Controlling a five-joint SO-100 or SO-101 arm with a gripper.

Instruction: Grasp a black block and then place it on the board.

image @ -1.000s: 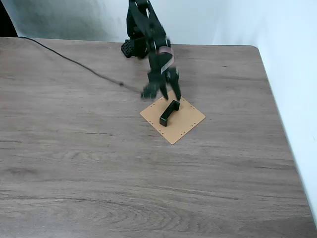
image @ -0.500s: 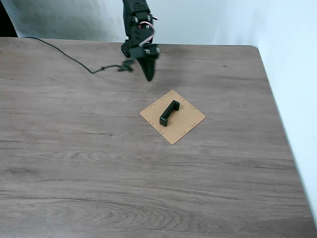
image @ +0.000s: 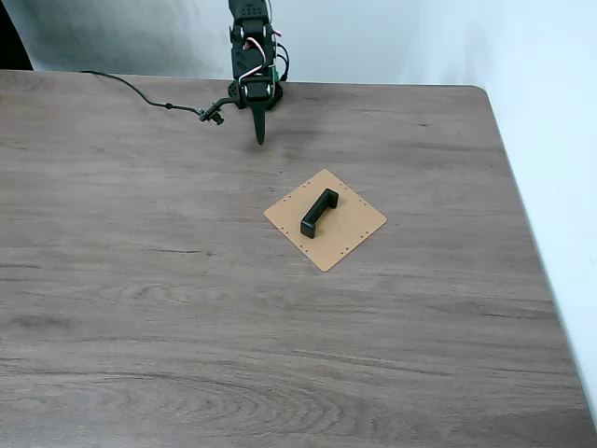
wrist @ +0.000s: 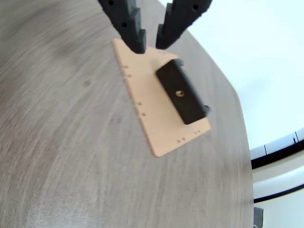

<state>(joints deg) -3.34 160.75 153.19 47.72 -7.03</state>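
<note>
The small matte black bar-shaped block (image: pixel 319 212) lies flat on the thin square tan board (image: pixel 350 233), roughly at its middle, on the grey-brown wooden counter (image: pixel 140 308) toward the far right corner. The black two-finger hand (image: pixel 259 140) hangs near the counter's far edge, well apart from the board. In the wrist view its fingers (wrist: pixel 130 23) stand slightly apart, seemingly holding nothing.

Bare wooden table (image: pixel 140 308), white wall (image: pixel 550 112)

wooden table (image: pixel 140 299), tan board (image: pixel 350 233), black cable (image: pixel 140 93)
</note>
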